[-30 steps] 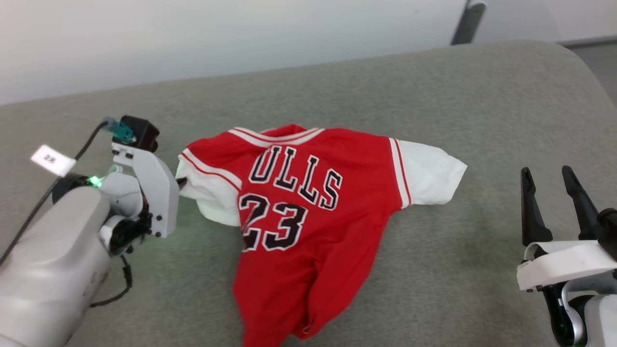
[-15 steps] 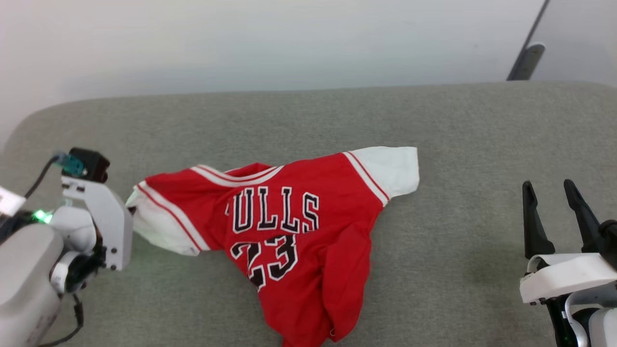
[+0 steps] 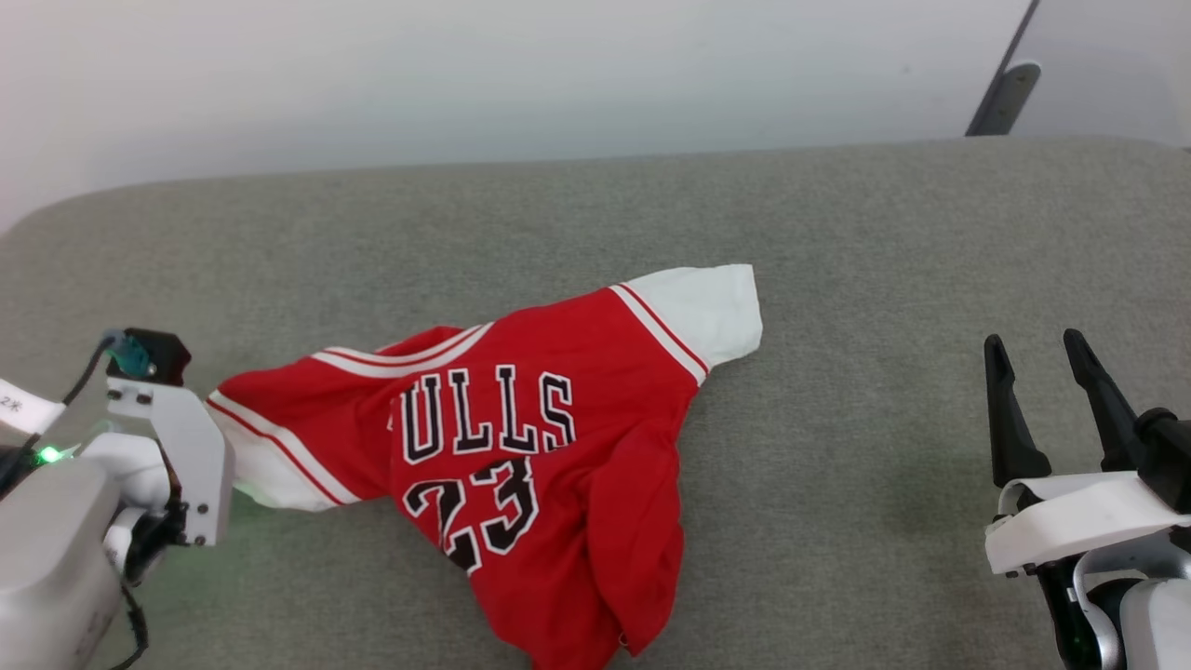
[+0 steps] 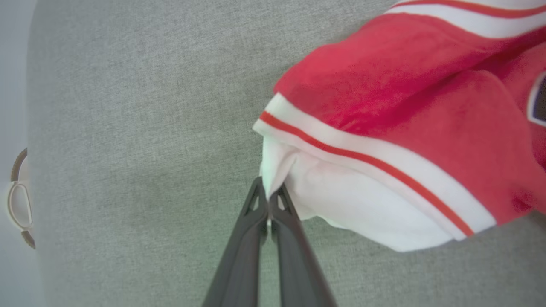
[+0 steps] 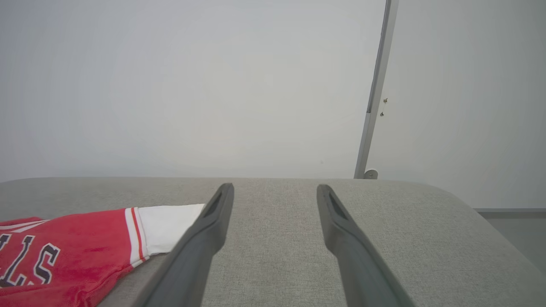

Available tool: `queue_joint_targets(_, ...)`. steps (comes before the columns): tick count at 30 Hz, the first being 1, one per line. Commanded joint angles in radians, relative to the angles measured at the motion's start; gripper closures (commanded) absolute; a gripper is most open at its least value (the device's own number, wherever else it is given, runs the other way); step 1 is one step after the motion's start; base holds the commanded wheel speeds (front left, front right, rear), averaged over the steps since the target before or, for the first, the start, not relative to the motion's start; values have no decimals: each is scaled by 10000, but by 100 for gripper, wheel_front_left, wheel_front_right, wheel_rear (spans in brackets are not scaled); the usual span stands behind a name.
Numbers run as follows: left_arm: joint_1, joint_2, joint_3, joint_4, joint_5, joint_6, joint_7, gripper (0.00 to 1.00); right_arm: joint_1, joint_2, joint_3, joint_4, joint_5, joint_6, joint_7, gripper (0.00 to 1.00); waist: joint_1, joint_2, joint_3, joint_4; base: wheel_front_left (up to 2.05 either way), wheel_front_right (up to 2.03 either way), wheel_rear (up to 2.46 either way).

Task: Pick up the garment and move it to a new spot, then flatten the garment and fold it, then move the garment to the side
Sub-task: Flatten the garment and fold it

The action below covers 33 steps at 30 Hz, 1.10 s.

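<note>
The garment, a red jersey shirt with white sleeves and black "ULLS 23" lettering showing, lies crumpled on the grey padded surface. My left gripper is shut on the edge of its white sleeve at the shirt's left end, and the fingertips pinch the fabric. The shirt stretches from that grip toward the right, its other white sleeve lying flat. My right gripper stands open at the lower right, clear of the shirt, with nothing between its fingers. The right wrist view catches the garment at its lower left.
A pale wall runs behind the padded surface. A dark slanted post rises at the back right. The surface has rounded corners at the far left and far right. Bare grey padding lies between the shirt and the right gripper.
My left gripper has drawn the sleeve to the left and nearer, dragging and turning the shirt after it. The head view has shifted as well. The right gripper stays open.
</note>
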Motion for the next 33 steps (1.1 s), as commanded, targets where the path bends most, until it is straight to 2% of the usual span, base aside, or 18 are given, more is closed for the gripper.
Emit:
queue_joint_targets(1,-120,-182,45,309,-56,-69,-84,91,-64,3,39,28,57,-14,-21,0,0,0,108,-121,0,0,0)
queue_joint_targets(2,-120,-182,45,309,-56,-69,-84,91,-64,3,39,28,57,-14,-21,0,0,0,108,-121,0,0,0)
queue_joint_targets(4,-231,-328,61,704,-76,-208,-199,54,-112,7,67,40,64,-14,-29,0,0,0,134,-165,0,0,0)
queue_joint_targets(5,-304,-386,90,865,-121,-255,-260,3,-126,7,69,46,69,-14,-34,0,0,0,143,-178,0,0,0)
queue_joint_targets(6,-390,-433,121,1005,-151,-336,-329,0,-129,3,65,54,62,-14,-38,0,0,0,148,-184,0,0,0)
queue_joint_targets(17,-1094,-388,-69,1367,-115,-947,15,0,-28,42,-135,-4,16,-14,-6,0,0,0,130,57,0,0,0)
queue_joint_targets(23,-1160,-362,-119,1487,-205,-1031,275,0,-154,6,-70,-122,71,-14,21,0,0,0,342,70,0,0,0)
queue_joint_targets(31,-998,-633,-86,2021,-555,-1119,588,0,-272,-141,83,-218,158,-14,122,0,0,0,659,-95,0,0,0)
queue_joint_targets(32,-989,-695,-80,2122,-596,-1125,636,5,-296,-151,94,-220,161,-14,150,0,0,0,687,-111,0,0,0)
queue_joint_targets(33,-985,-756,-93,2217,-618,-1138,672,20,-317,-155,98,-220,172,-14,161,0,0,0,712,-121,0,0,0)
